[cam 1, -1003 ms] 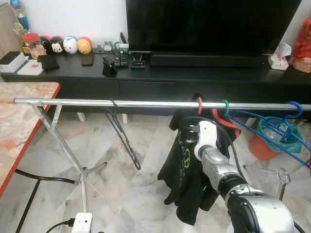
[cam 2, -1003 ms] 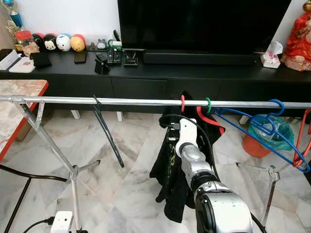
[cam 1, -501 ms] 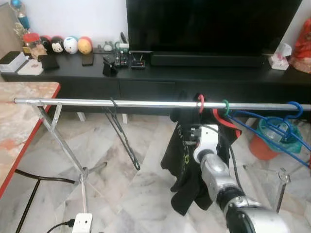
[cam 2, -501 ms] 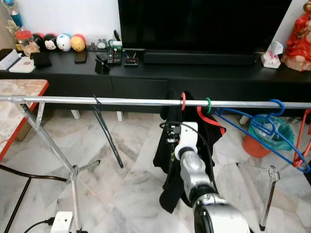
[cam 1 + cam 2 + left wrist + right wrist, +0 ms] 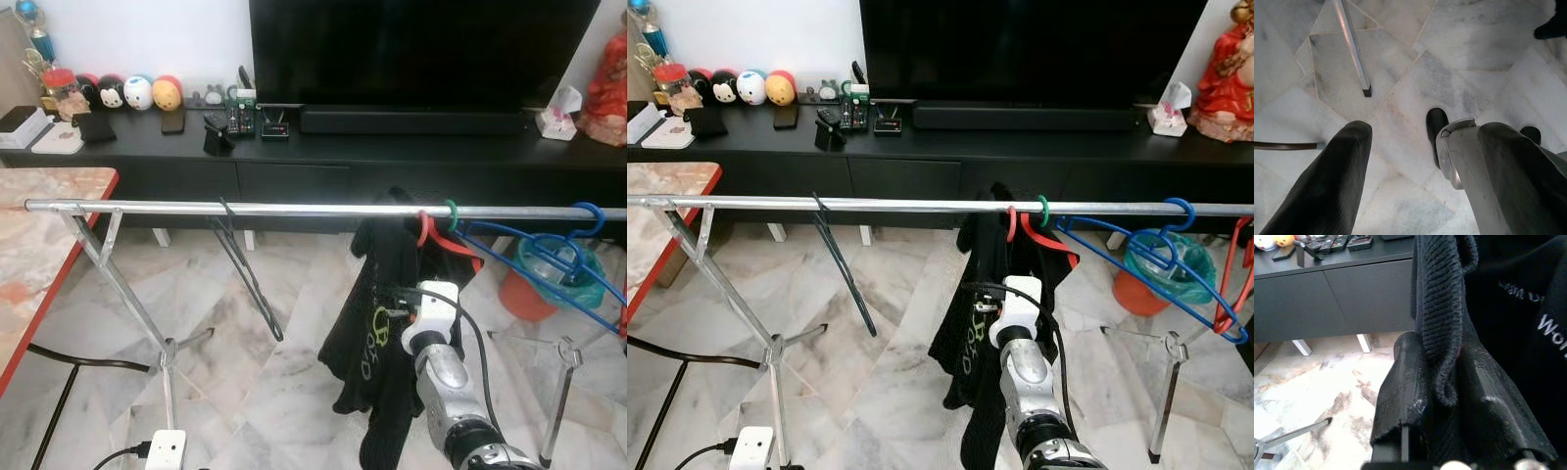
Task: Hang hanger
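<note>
Red hanger (image 5: 431, 233) (black garment (image 5: 377, 323) draped) hooked on rail (image 5: 245, 209).

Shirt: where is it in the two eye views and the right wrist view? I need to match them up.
Left eye view: shirt hangs from the rail, right of centre.
Right eye view: shirt hangs from the rail, just right of centre.
Right wrist view: shirt close up, a fold pinched in the right gripper.
Shared landmark: the black cabinet behind it.
</note>
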